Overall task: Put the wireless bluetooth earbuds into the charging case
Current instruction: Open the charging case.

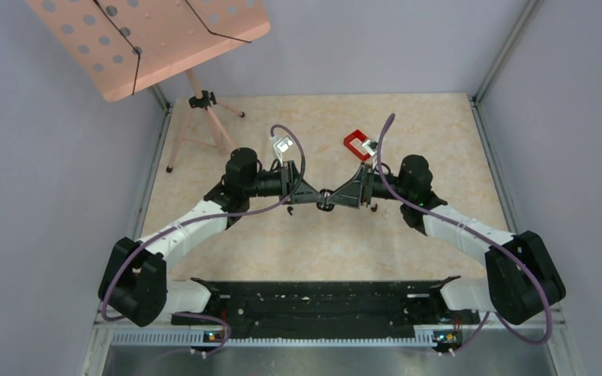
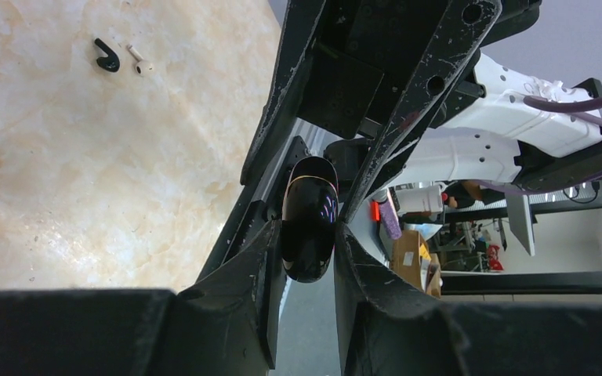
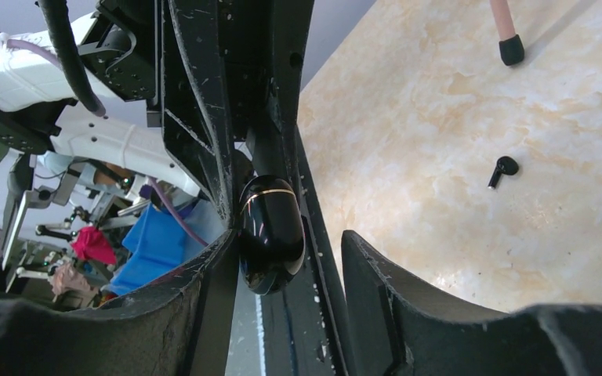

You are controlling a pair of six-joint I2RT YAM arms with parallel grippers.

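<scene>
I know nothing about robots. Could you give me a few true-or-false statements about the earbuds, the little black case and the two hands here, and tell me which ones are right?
1. The dark earbud and the pale earbud both lie on the table, outside the charging case. True.
2. The charging case rests on the table. False: it is held up off the table, between the two hands.
3. The left hand is clamped on the charging case. True.
4. The right hand squeezes the charging case too. False: its fingers stand open, with a gap beside the case.
5. A red tray sits on the table beyond the arms. True.
</scene>
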